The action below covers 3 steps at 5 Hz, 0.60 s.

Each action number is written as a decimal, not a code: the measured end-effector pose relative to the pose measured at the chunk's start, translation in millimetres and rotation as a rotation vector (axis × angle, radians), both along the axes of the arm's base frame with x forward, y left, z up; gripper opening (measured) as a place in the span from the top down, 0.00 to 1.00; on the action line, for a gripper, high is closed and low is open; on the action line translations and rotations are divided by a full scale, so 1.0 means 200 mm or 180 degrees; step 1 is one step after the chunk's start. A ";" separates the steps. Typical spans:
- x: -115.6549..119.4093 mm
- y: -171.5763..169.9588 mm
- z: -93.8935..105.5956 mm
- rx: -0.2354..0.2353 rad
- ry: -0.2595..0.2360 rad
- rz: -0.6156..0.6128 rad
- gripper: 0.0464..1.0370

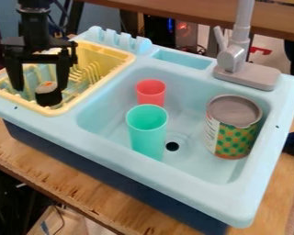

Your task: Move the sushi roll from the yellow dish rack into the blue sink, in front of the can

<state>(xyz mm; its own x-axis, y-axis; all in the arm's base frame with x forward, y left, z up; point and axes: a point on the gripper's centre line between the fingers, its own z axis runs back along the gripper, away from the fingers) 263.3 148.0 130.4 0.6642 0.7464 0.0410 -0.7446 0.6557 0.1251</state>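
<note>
The black gripper point(40, 87) hangs over the yellow dish rack point(103, 85) at the upper left, its two fingers spread wide. A small roll-like piece point(48, 95), black around the side with a white and orange top, is in the rack at fingertip level. It appears nearer the right finger; whether they touch I cannot tell. In the light blue sink basin stand a turquoise cup point(147, 133), a red cup point(150, 94) behind it, and a large can point(235, 137) with a grey top and green-and-orange pattern on the right.
The rack sits on the left part of the toy sink point(174, 195), whose raised rim surrounds the basin. A grey faucet point(245, 69) rises at the back right. Light blue upright prongs point(119, 40) stand behind the rack. Wooden tabletop point(26, 158) lies underneath.
</note>
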 end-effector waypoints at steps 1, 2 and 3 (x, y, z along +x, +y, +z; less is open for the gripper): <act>0.01 0.01 -0.03 0.0004 -0.0009 0.0147 0.03; 0.04 0.01 -0.08 -0.0044 -0.0034 0.0226 0.03; 0.07 0.00 -0.12 -0.0106 -0.0082 0.0247 0.09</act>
<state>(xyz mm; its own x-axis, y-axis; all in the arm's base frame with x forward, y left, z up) 277.1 147.8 106.1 0.6033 0.7969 0.0316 -0.7961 0.5993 0.0842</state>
